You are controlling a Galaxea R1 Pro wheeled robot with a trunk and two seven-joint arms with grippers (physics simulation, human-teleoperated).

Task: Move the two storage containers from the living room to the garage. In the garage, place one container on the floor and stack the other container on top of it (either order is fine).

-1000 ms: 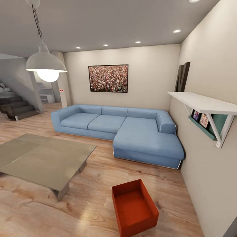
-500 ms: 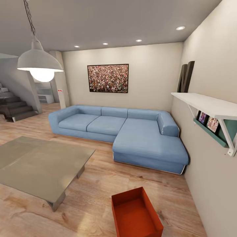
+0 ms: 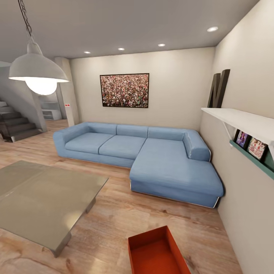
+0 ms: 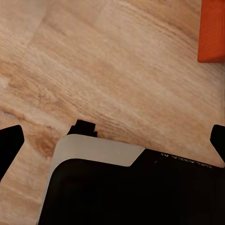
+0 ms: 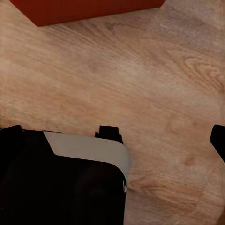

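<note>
Head view: living room. One storage container point(image 3: 158, 254), orange-red and open-topped, sits on the light wood plank floor point(image 3: 114, 217) at the lower edge of the picture, partly cut off by the frame. It lies in front of the chaise end of the blue corner sofa point(image 3: 144, 154), apart from it, and to the right of the low grey coffee table point(image 3: 42, 199), with bare planks between them. The inside of the container looks empty.

Surroundings: a framed picture point(image 3: 124, 90) hangs on the back wall above the sofa. A white pendant lamp point(image 3: 37, 72) hangs at upper left, lit. A staircase point(image 3: 15, 123) is at far left. On the right wall, a white shelf point(image 3: 243, 121) carries a dark letter-shaped ornament point(image 3: 219, 88); below it a teal rack holds small pictures.

Left wrist view: plank floor below, part of the robot's dark base point(image 4: 126, 187) with a pale panel, and an orange-red container wall at one corner point(image 4: 212, 30). The left tool point(image 4: 112, 140) shows two dark fingertips at opposite edges of the picture, spread wide, nothing between them.

Right wrist view: plank floor, dark base, container wall point(image 5: 84, 10) along one edge. The right tool point(image 5: 115, 136) likewise has its fingertips far apart, holding nothing.
</note>
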